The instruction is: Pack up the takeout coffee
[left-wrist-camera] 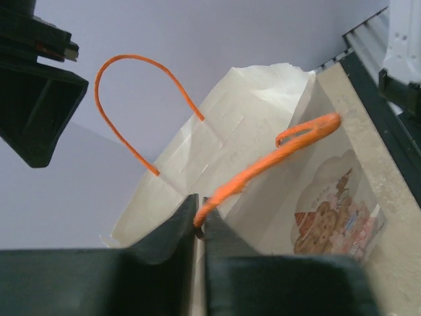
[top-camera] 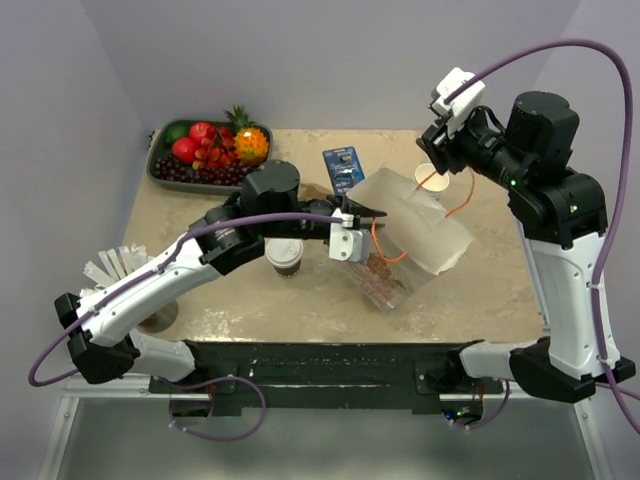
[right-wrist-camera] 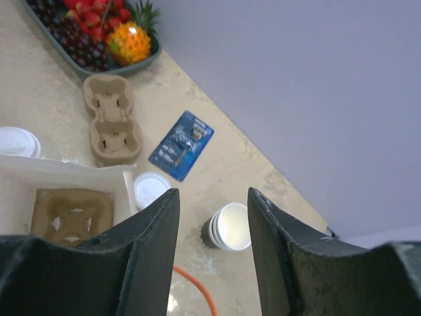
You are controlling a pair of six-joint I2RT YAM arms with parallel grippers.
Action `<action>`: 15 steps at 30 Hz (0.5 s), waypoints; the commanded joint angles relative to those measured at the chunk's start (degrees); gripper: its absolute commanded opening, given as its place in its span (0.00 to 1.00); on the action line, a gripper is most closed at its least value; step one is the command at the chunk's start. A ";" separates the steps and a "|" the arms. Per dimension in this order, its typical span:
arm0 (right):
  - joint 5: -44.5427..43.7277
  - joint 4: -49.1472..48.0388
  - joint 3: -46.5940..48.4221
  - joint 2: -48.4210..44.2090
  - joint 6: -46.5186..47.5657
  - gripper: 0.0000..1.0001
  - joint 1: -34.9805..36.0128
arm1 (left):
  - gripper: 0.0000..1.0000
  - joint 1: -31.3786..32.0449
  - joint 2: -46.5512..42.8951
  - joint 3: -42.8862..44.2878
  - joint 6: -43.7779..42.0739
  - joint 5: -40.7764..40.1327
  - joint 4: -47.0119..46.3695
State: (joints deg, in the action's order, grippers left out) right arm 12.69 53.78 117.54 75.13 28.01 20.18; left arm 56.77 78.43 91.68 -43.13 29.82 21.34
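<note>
Since left gripper (left-wrist-camera: 199,214) is clamped on the bag handle (left-wrist-camera: 263,164), open, empty right gripper (right-wrist-camera: 212,197) should fetch coffee cup (top-camera: 284,255), at its 8 o'clock.

The left arm (top-camera: 140,290) and right arm (top-camera: 565,280) show white links and black joints above a black base rail (top-camera: 320,362). Purple cables (top-camera: 570,43) trail both. The fingers (right-wrist-camera: 148,250) are black.

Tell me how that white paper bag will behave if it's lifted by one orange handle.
The paper bag probably tilts and swings: the left gripper pinches only one thin orange handle. Its walls look thin and creased, so likely floppy. The pulp carrier inside may stiffen its base.
</note>
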 commanded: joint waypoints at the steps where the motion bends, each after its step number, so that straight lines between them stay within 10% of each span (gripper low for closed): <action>1: -3.46 -4.55 -5.90 -1.83 -1.11 0.50 -0.15 | 0.49 0.09 -5.04 -15.76 -0.02 -5.56 -5.86; 6: -3.64 -4.74 -9.78 -1.31 -0.77 0.56 -0.23 | 0.99 0.09 -6.45 -21.38 1.47 -7.93 -6.58; 15: 2.51 3.17 -13.81 -1.21 -3.57 0.71 -1.02 | 0.99 0.00 -9.35 -19.78 1.56 -9.61 -5.70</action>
State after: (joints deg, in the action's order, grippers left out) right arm 10.74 53.28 106.41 75.29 26.72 19.79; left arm 56.75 72.38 69.82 -42.00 21.12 18.06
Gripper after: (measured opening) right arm 0.680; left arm 0.991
